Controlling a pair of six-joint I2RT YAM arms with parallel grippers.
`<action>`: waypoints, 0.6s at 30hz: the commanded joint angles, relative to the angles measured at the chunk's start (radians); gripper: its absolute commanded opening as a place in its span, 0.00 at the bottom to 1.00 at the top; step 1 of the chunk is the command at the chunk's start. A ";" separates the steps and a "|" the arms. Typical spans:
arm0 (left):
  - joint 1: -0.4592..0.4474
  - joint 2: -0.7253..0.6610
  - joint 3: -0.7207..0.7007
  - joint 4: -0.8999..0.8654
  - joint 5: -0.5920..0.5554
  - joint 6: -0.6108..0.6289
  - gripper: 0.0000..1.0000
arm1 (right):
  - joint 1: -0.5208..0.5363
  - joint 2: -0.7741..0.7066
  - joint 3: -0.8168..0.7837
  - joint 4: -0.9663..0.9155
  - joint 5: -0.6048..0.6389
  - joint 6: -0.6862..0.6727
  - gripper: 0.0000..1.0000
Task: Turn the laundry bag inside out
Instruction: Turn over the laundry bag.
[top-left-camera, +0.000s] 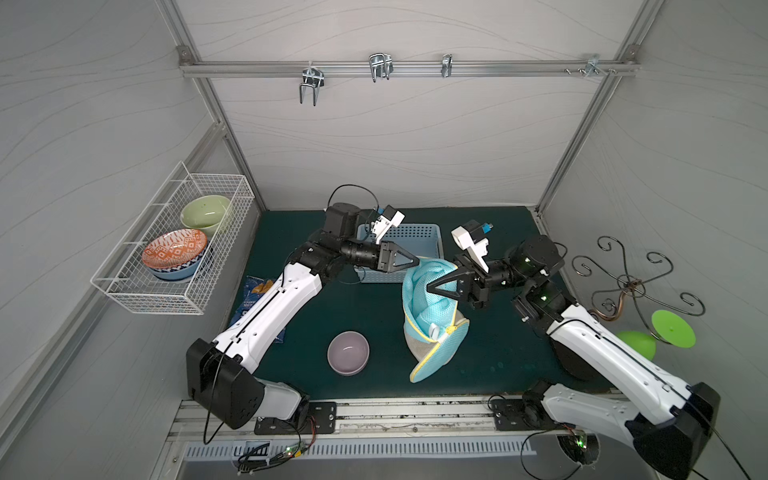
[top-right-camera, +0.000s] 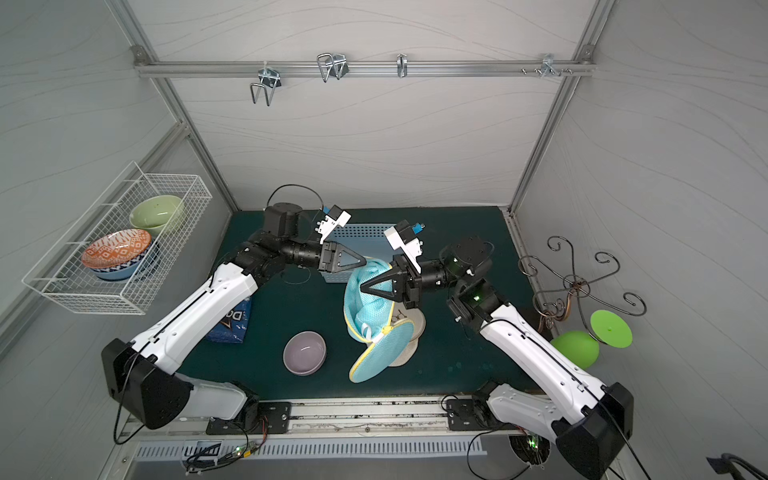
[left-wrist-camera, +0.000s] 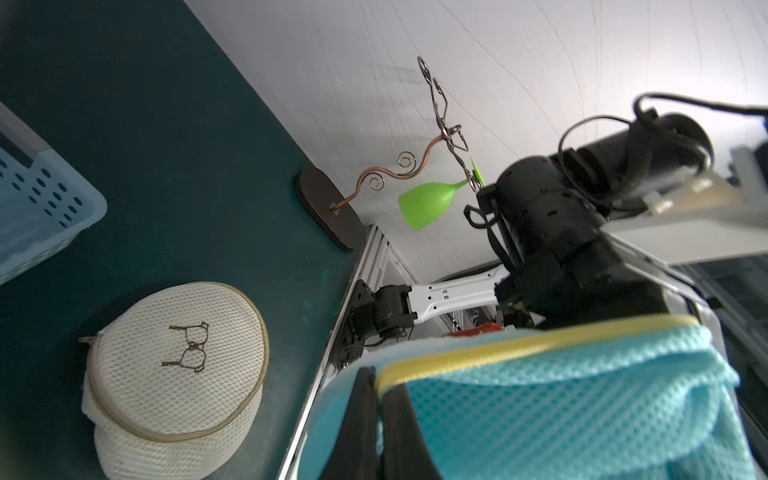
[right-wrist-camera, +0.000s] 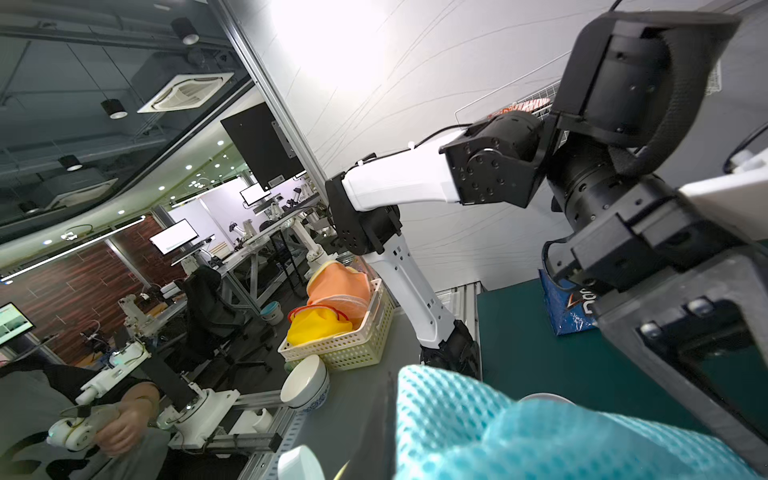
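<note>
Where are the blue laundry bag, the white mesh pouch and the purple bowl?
blue laundry bag (top-left-camera: 424, 311), a top view, on its mesh body.
white mesh pouch (left-wrist-camera: 174, 374), left wrist view, on its round top face.
purple bowl (top-left-camera: 348, 352), a top view, on its inner hollow.

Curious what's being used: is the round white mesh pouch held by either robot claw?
No, the round white mesh pouch lies on the dark green mat, with nothing gripping it.

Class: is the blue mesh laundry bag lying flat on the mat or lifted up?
Lifted: the left tool and right tool pinch the blue laundry bag near its top; its lower end hangs down.
</note>
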 joint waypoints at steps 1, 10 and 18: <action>0.090 -0.102 -0.135 0.338 -0.050 -0.229 0.00 | 0.008 -0.137 0.037 0.126 -0.107 -0.101 0.00; 0.068 -0.243 -0.228 0.561 0.020 -0.383 0.26 | 0.022 -0.114 0.044 0.179 -0.153 -0.060 0.00; 0.006 -0.309 -0.231 0.718 0.075 -0.353 0.39 | 0.083 -0.049 0.100 0.159 -0.187 -0.059 0.00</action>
